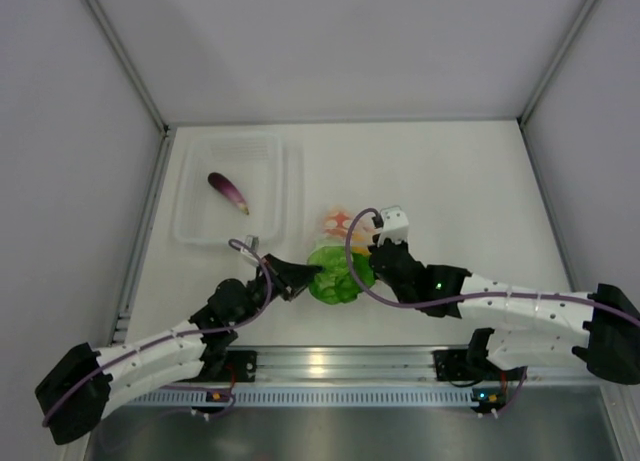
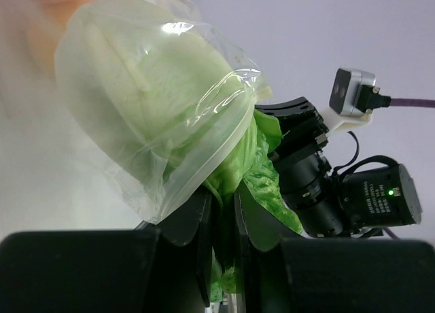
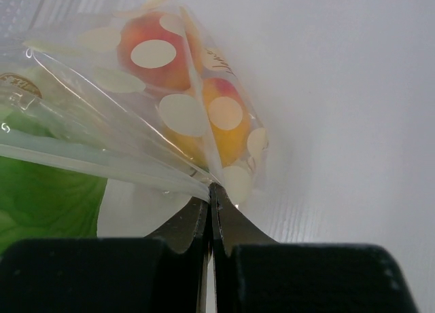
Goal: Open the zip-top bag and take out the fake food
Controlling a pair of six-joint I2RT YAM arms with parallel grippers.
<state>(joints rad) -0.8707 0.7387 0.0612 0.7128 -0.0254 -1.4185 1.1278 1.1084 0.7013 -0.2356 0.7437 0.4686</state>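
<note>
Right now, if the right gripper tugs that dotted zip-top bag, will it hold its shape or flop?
Probably flop: the zip-top bag film creases and folds where the right gripper pinches it. The peaches inside will likely shift and weigh down its far end. The glossy film may slip out.

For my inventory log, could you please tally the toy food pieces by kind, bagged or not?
Slim purple toy eggplant, in the clear rigid tray: 1
Ruffled green toy lettuce, sticking out of the dotted clear plastic bag: 1
Round orange-yellow toy peaches, inside that bag: 2
Total: 4
</note>
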